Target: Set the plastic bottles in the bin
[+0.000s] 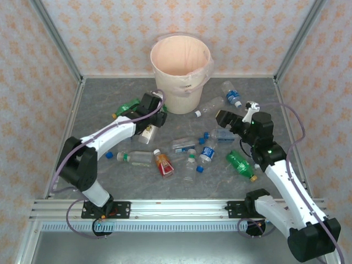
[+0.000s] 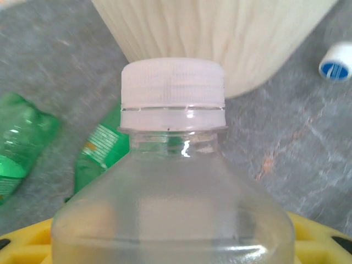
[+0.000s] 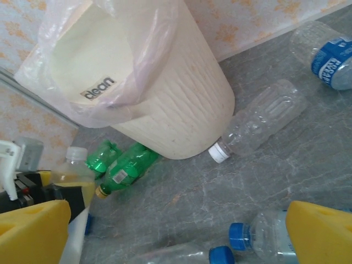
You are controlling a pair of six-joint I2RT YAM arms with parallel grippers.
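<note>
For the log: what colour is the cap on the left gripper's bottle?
White cap, best in left wrist view.

Bin [image 1: 181, 71] far centre of table [image 1: 99, 110], by back wall [image 1: 110, 33]. One bottle [image 3: 258, 124] lies right of bin, cap by base; bottle pair [image 3: 124, 165] left of base. Gripped bottle [image 2: 173, 181] between left gripper [image 2: 176, 245] fingers, before bin.

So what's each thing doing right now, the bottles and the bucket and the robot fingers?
Bin, upright, open on top, lined with a bag.
Left fingers, shut on the white-capped bottle.
Right fingers, wide open, holding nothing.
Red-orange bottle, lying flat on the table.
Clear bottle by the bin, on its side, cap on.
Green bottles by the bin, lying down.
</note>
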